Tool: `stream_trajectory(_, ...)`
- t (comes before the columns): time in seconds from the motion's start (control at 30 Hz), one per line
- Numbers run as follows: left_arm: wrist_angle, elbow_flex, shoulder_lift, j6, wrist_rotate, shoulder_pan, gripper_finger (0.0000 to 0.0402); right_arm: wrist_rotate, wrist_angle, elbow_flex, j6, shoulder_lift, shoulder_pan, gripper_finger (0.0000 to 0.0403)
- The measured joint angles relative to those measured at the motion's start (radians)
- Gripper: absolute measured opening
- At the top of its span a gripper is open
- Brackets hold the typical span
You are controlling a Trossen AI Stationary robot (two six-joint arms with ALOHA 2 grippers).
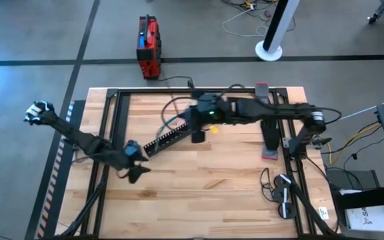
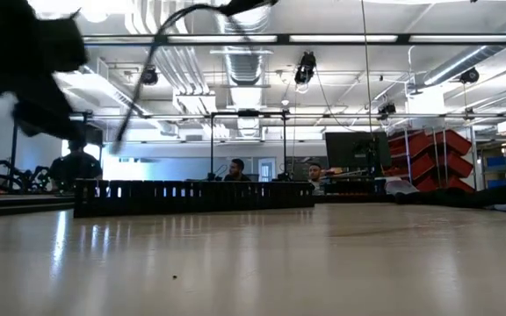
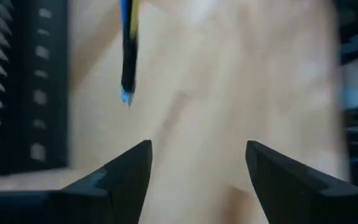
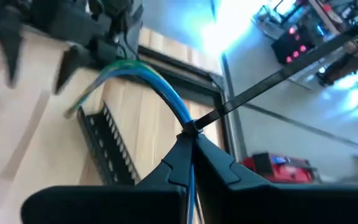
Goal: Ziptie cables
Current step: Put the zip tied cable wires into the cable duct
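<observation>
Bench (image 1: 199, 187): a wooden top inside a dark frame, carrying both arms and the work.
Slotted black duct (image 1: 170, 139): lying at a slant on the bench between the two arms, its fins showing in the low view (image 2: 191, 195).
Right pincer (image 4: 191, 146): sitting above the duct's far end, closing tight on the cables.
Left pincer (image 3: 197, 168): hovering over bare wood just beside the duct's near end, fingers standing wide, gripping nothing.
Cables (image 4: 160, 87): bluish, green and grey strands arching from the right pincer over the duct.
Zip tie (image 4: 278, 78): a thin black strip crossing the cables right at the right pincer's tips.
</observation>
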Motion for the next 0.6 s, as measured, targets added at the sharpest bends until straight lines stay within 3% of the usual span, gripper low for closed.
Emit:
stream_trajectory(0.07,0.005,-0.013,-0.080,-0.026,-0.018,-0.051,0.0233,-0.019,0.051,0.000,-0.013,0.054,0.000,0.0000)
stream_trajectory(0.23,0.015,-0.040,-0.186,0.041,-0.179,-0.133,0.0207,-0.039,0.145,-0.001,0.005,0.144,0.004,0.0000)
stream_trajectory(0.47,0.117,-0.060,-0.177,0.213,-0.507,-0.142,0.0177,-0.043,0.278,0.002,0.094,0.209,0.000,0.0000)
stream_trajectory(0.6,0.255,-0.076,-0.128,0.333,-0.579,-0.141,0.0162,-0.088,0.341,-0.001,0.129,0.227,0.000,0.0000)
